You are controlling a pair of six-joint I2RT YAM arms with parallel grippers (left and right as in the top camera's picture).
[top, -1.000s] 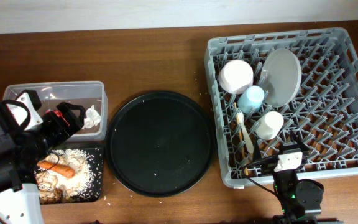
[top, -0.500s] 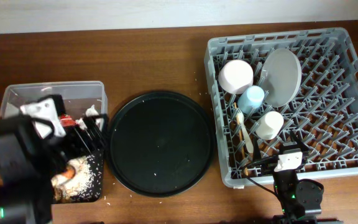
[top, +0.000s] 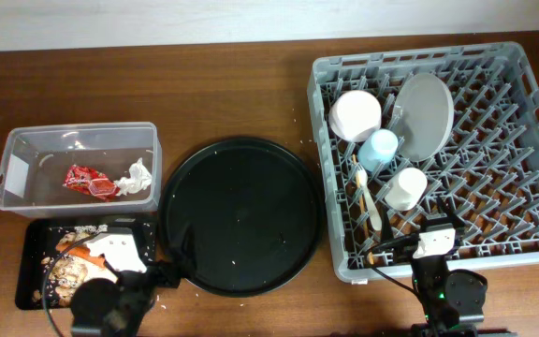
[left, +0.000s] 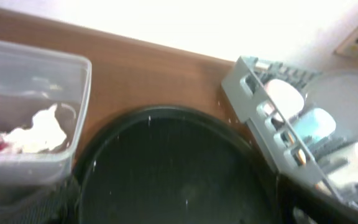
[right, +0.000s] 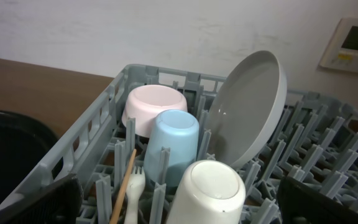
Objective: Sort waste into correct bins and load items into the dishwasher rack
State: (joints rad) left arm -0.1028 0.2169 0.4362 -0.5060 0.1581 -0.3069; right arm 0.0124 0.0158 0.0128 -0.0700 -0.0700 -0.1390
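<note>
Left gripper (left: pixel 179 214) raised at the near table edge, fingers (left: pixel 23 208) spread to the lower corners of the wrist view, nothing between them. Sits at the near-left rim of the round tray (top: pixel 241 215), just right of the black tray (top: pixel 26 281). In the black tray, scraps (top: pixel 64 273) with the carrot (top: pixel 84 251) at the far side. Just behind, the tub (top: pixel 78 129), label (top: pixel 13 171) on its left wall. Inside it, wrapper (top: pixel 89 180) and tissue (top: pixel 137 176) side by side, the tissue against the right wall. Between tub and rack (top: pixel 321 140), the round tray, a few white specks on it.

Right gripper (right: pixel 179 214) also at the near edge, fingers (right: pixel 30 202) wide apart and empty, looking into the rack over its near wall. Nearest along the rack's left side, chopsticks (top: pixel 372 220) and fork (top: pixel 361 178) close together among the pegs. Just right of them, the white cup (top: pixel 406 187). Beyond it, the blue cup (top: pixel 379 150). Farthest back, the bowl (top: pixel 356 114) upside down and, to its right, the plate (top: pixel 425 114) on edge, leaning, just beside the blue cup.
</note>
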